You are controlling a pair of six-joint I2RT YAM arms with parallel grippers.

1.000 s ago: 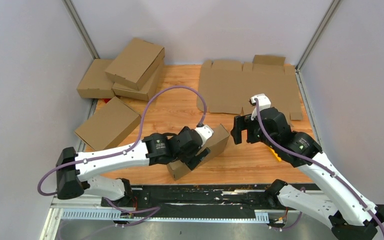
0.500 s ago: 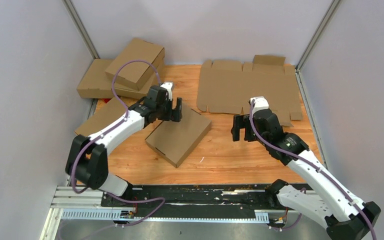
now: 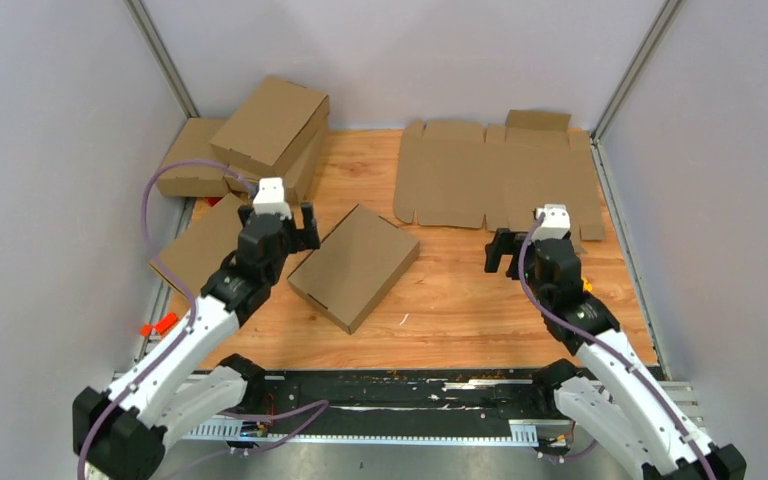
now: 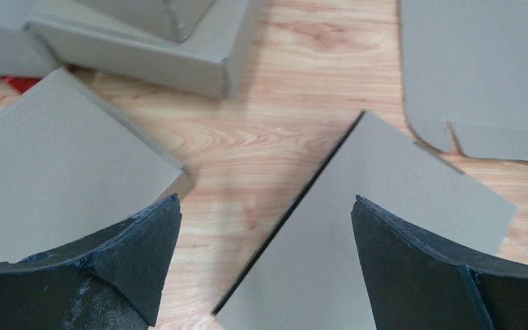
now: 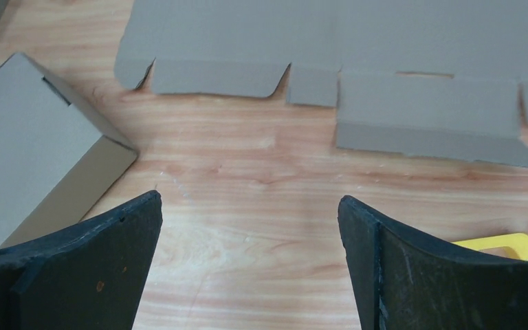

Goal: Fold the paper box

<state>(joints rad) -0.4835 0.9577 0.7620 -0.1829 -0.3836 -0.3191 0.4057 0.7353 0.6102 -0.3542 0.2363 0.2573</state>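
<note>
Left gripper at centre left and right gripper at centre right: both spread wide, gripping nothing; judged step: retreat from a finished fold, so lift straight up, no nudging the lid. Paper box closed, flat on the wood at frame centre; just right of the left gripper, well left of the right gripper; flat die-cut sheet beyond, upper right.

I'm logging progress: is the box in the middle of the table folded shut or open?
Folded shut: the box lies flat with its top closed and side walls up, unlike the flat sheet behind it.
</note>
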